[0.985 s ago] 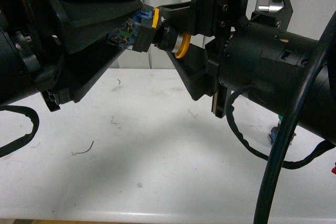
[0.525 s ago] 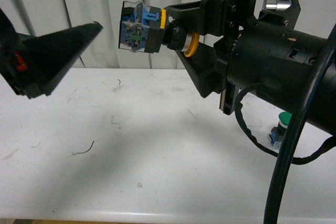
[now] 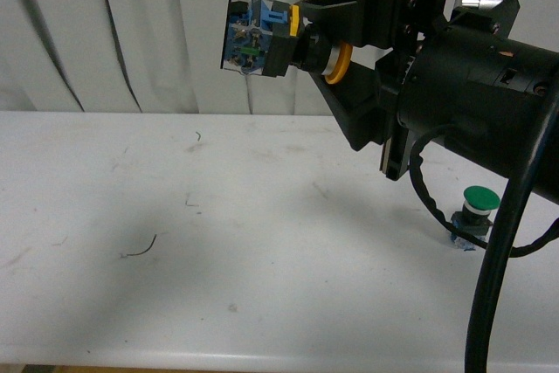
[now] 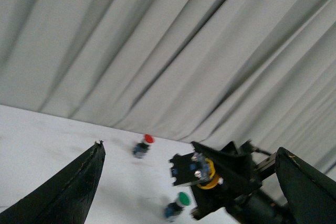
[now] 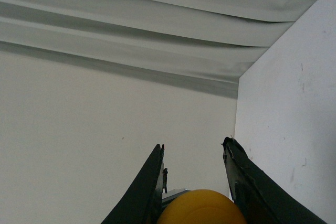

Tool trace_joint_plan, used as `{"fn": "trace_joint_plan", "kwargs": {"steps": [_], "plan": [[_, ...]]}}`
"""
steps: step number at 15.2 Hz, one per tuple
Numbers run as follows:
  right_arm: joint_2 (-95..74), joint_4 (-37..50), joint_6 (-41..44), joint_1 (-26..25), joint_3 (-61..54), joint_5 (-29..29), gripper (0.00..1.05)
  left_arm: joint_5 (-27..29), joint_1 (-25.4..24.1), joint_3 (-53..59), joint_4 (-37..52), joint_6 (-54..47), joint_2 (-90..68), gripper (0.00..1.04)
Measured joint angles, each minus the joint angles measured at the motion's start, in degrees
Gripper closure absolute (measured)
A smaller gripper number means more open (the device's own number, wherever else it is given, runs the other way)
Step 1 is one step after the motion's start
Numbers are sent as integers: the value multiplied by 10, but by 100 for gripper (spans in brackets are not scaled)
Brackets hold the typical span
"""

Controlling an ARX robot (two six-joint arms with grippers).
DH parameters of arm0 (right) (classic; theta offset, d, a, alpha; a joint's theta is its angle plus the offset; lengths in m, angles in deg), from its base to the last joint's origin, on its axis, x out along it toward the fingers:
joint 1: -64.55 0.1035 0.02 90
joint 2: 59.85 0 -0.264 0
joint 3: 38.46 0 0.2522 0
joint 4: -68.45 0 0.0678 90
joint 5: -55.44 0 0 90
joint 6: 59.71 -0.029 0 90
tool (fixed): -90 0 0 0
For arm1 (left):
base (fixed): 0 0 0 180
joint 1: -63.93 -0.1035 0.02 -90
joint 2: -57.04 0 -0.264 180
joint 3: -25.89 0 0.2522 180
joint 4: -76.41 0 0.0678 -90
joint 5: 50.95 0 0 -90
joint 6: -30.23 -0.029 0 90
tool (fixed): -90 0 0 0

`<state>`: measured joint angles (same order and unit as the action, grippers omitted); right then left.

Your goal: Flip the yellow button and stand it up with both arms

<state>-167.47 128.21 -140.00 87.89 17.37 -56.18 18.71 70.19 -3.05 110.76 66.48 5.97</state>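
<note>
Where the right arm (image 3: 476, 102) comes in from the right side of the table (image 3: 218, 294), it hangs high over the top, forearm roughly level, w/ the right gripper (image 3: 316, 44) pointing toward the table's left end. Its jaws are clamped on the yellow button (image 3: 258, 37), one finger above the neck and one below. The button lies horiz., well clear of the table, cap toward the wrist and contact block facing the table's left end. The curtain (image 3: 122, 32) hangs behind the table.

The left arm doesn't show in the front view. Only the left wrist view gives the left gripper (image 4: 190, 148): jaws wide apart, nothing between the fingers (image 4: 73, 192), aimed toward the held button and well apart from it.

A green button (image 3: 478, 209) stands on the table under the right arm, seen in front + left wrist views. A red button (image 4: 144, 146) sits near the table's back edge; only the left wrist cam catches it, blurred. The right wrist view adds a close-up of the yellow cap pinched btw. its two fingers.
</note>
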Motion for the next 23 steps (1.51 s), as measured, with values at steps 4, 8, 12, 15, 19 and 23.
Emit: {"fn": "trace_joint_plan", "kwargs": {"steps": [4,8,12,15,19,23], "plan": [[13,0,0,-5,5,-2,72,97,-76,-12,-453,-326,380,13],[13,0,1,4,6,3,72,203,-63,55,-499,-352,439,88],[20,-1,4,6,6,2,72,203,-63,95,-490,-354,465,103],[21,0,4,6,5,2,72,203,-63,112,-489,-354,475,103],[26,-1,4,7,3,2,72,203,-63,117,-487,-354,480,103],[28,1,5,7,3,2,72,203,-63,121,-486,-354,484,103]]}}
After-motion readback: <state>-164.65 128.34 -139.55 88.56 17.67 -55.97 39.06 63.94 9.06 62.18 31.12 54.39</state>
